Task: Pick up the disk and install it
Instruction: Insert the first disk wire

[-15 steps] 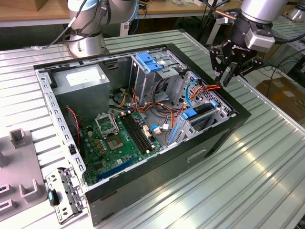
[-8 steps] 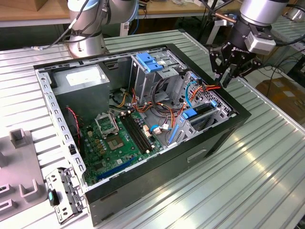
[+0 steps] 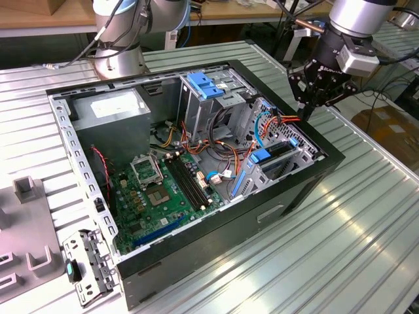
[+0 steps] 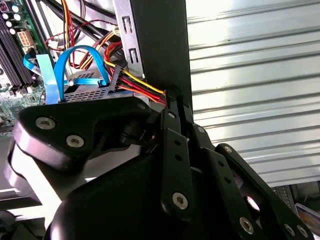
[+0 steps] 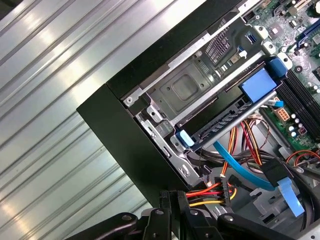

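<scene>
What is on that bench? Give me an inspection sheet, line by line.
Surface: ribbed metal table carrying an open black case.
Job's things: a dark flat unit with blue bracket, probably the disk, sits in the drive cage at the case's corner; its label is hidden.
Clutter: grey fixture and a loose metal bracket at the exterior view's left.
Grippers: gripper hangs over the case wall by the cage, jaws closed on the red-yellow power cable.
Cables: red-yellow-black power bundle in the jaws, blue data cable close below the gripper.
Surroundings: a second arm's base behind the case; benches beyond.
</scene>
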Motion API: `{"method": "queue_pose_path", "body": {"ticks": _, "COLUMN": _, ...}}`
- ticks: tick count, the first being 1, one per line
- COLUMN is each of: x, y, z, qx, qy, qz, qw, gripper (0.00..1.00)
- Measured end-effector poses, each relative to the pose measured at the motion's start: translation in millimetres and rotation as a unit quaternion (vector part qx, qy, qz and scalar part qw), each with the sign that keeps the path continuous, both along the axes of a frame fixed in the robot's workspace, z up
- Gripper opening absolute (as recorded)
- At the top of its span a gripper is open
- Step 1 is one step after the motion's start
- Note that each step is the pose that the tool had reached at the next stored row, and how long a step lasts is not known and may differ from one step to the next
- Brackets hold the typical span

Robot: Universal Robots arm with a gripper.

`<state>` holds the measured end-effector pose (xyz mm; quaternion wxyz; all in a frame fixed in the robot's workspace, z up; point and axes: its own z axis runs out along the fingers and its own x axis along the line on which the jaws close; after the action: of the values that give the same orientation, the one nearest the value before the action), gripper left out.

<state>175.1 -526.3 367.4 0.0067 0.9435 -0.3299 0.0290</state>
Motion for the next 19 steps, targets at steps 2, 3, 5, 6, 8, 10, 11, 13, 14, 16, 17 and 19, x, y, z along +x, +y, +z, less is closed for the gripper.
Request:
{"method": "queue_pose_path", "body": {"ticks": 2, "x": 0.0, "y": 0.0, "z": 6.1, "qx": -0.0001, "qy": 0.0, "qz": 0.0, "qw": 1.0, "gripper": 0.16}}
{"method": "queue_pose_path", "body": {"ticks": 3, "x": 0.0, "y": 0.0, "z": 7.3, "qx": -0.0001, "qy": 0.0, "qz": 0.0, "qw": 1.0, "gripper": 0.16}}
{"method": "queue_pose_path", "body": {"ticks": 5, "x": 0.0, "y": 0.0, "z": 7.2, "qx": 0.0, "qy": 0.0, "qz": 0.0, "qw": 1.0, "gripper": 0.16}}
{"method": "queue_pose_path", "body": {"ticks": 6, "x": 0.0, "y": 0.0, "z": 7.3, "qx": 0.0, "qy": 0.0, "qz": 0.0, "qw": 1.0, "gripper": 0.16}}
{"method": "queue_pose_path", "body": {"ticks": 8, "x": 0.0, "y": 0.0, "z": 7.4, "qx": -0.0001, "qy": 0.0, "qz": 0.0, "qw": 1.0, "gripper": 0.16}}
{"method": "queue_pose_path", "body": {"ticks": 10, "x": -0.2, "y": 0.0, "z": 7.5, "qx": -0.0002, "qy": 0.0, "qz": 0.0, "qw": 1.0, "gripper": 0.16}}
{"method": "queue_pose_path", "body": {"ticks": 11, "x": -0.9, "y": 0.0, "z": 7.5, "qx": -0.0002, "qy": 0.0, "qz": 0.0, "qw": 1.0, "gripper": 0.16}}
{"method": "queue_pose_path", "body": {"ticks": 13, "x": -4.2, "y": 0.0, "z": 7.4, "qx": -0.0001, "qy": 0.0, "qz": 0.0, "qw": 1.0, "gripper": 0.16}}
{"method": "queue_pose_path", "body": {"ticks": 14, "x": -6.4, "y": 0.0, "z": 7.4, "qx": -0.0001, "qy": 0.0, "qz": 0.0, "qw": 1.0, "gripper": 0.16}}
{"method": "queue_pose_path", "body": {"ticks": 16, "x": -10.8, "y": 0.0, "z": 7.4, "qx": -0.0002, "qy": 0.0, "qz": 0.0, "qw": 1.0, "gripper": 0.16}}
{"method": "queue_pose_path", "body": {"ticks": 17, "x": -14.5, "y": 0.0, "z": 7.4, "qx": -0.0001, "qy": 0.0, "qz": 0.0, "qw": 1.0, "gripper": 0.16}}
{"method": "queue_pose_path", "body": {"ticks": 19, "x": -20.1, "y": 0.0, "z": 7.4, "qx": -0.0001, "qy": -0.0001, "qz": -0.001, "qw": 1.0, "gripper": 0.16}}
